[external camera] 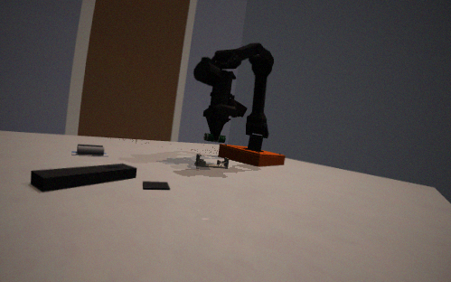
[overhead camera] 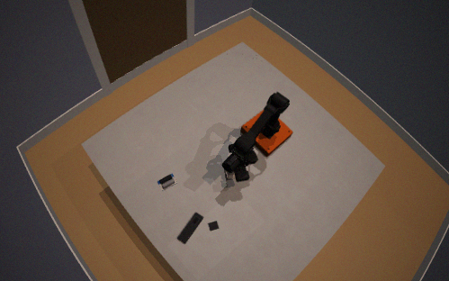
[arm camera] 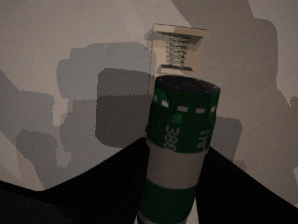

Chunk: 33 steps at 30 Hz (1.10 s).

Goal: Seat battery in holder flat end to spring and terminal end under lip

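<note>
Wrist view shows the gripper [arm camera: 166,183] clamped on the green-and-grey battery [arm camera: 174,156], held above the white surface [arm camera: 60,23], its long axis pointing straight at the holder [arm camera: 177,46] spring ahead and below, nearly in line for lowering.

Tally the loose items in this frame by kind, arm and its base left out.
Green battery, held in the fingers: 1
Holder with spring: 1
Grey cylinder on a small plate: 1
Long black bar: 1
Small black square: 1
Total: 5
</note>
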{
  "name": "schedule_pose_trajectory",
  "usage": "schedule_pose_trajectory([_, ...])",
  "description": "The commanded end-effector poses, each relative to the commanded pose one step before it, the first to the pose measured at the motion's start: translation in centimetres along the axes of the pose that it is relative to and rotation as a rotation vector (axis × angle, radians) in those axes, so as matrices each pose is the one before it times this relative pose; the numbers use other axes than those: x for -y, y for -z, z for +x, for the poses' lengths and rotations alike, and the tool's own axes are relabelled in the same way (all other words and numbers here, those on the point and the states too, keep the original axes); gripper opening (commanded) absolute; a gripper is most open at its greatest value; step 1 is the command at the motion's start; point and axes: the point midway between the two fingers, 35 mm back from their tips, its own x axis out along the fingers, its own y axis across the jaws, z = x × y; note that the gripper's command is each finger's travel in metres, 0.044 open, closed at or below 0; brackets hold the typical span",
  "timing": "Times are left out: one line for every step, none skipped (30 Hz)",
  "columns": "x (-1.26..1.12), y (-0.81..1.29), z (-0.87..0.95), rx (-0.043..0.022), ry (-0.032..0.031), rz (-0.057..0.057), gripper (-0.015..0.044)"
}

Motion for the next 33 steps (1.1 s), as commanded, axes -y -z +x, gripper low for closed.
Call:
schedule_pose_trajectory([0.201,0.021,0.181,0.00775,0.00016,-0.0439,0.0076])
schedule_pose_trajectory([0.0,0.0,0.0,0.0,0.0,0.0,0.0076])
schedule_pose_trajectory([0.0,0.0,0.0,0.0,0.0,0.0,0.0076])
schedule_pose_trajectory([0.001,0.01,0.042,-0.00221,-0.00017,-0.0001,0.0076])
schedule_pose_trajectory([0.004,0.029,0.124,-0.00664,-0.0005,-0.0003,0.0076])
schedule_pose_trajectory([0.005,0.046,0.205,-0.01106,-0.00078,-0.0004,0.0076])
schedule_pose_trajectory([0.006,0.052,0.251,-0.01373,-0.00087,-0.0004,0.0076])
schedule_pose_trajectory([0.005,0.047,0.247,-0.01376,-0.00076,-0.0003,0.0076])
schedule_pose_trajectory([0.004,0.04,0.248,-0.01362,-0.00024,-0.0001,0.0076])
schedule_pose_trajectory([0.003,0.035,0.245,-0.01364,-0.00014,0.0,0.0076])
schedule_pose_trajectory([0.002,0.029,0.24,-0.01364,-0.00004,0.0001,0.0076])
schedule_pose_trajectory([0.0,0.024,0.236,-0.01364,0.00006,0.0002,0.0076])
schedule_pose_trajectory([-0.001,0.018,0.231,-0.01363,0.00016,0.0003,0.0076])
schedule_pose_trajectory([-0.001,0.009,0.225,-0.01367,-0.00088,0.0005,0.0076])
schedule_pose_trajectory([-0.002,0.005,0.22,-0.01371,-0.00077,0.0006,0.0076])
schedule_pose_trajectory([-0.004,0.0,0.216,-0.01371,-0.00066,0.0007,0.0076])
schedule_pose_trajectory([-0.005,-0.005,0.21,-0.01371,-0.00054,0.0008,0.0076])
schedule_pose_trajectory([-0.006,-0.01,0.205,-0.01371,-0.00043,0.0009,0.0076])
schedule_pose_trajectory([-0.002,-0.017,0.195,-0.01378,-0.00159,0.0012,0.0076])
schedule_pose_trajectory([-0.005,-0.019,0.193,-0.01404,-0.0015,0.0012,0.0076])
schedule_pose_trajectory([-0.006,-0.024,0.187,-0.01405,-0.00136,0.0013,0.0076])
schedule_pose_trajectory([-0.007,-0.027,0.179,-0.01383,-0.0012,0.0014,0.0076])
schedule_pose_trajectory([-0.006,-0.023,0.132,-0.01055,-0.00083,0.0012,0.0076])
schedule_pose_trajectory([0.003,-0.023,0.071,-0.006,-0.00379,0.0007,0.0076])
schedule_pose_trajectory([0.001,-0.008,0.025,-0.00213,-0.00133,0.0003,0.0076])
schedule_pose_trajectory([0.0,0.0,0.0,0.0,0.0,0.0,0.0076])
schedule_pose_trajectory([0.0,0.0,0.0,0.0,0.0,0.0,0.0076])
schedule_pose_trajectory([0.0,0.0,0.0,0.0,0.0,0.0,0.0076])
schedule_pose_trajectory([0.002,-0.007,0.012,-0.00133,-0.00016,-0.0001,0.0076])
schedule_pose_trajectory([0.005,-0.02,0.035,-0.00399,-0.00049,-0.0003,0.0076])
schedule_pose_trajectory([0.009,-0.034,0.057,-0.00666,-0.00078,-0.0004,0.0076])
schedule_pose_trajectory([0.01,-0.042,0.068,-0.00814,-0.00091,-0.0005,0.0076])
schedule_pose_trajectory([0.009,-0.044,0.068,-0.00812,-0.00079,-0.0005,0.0076])
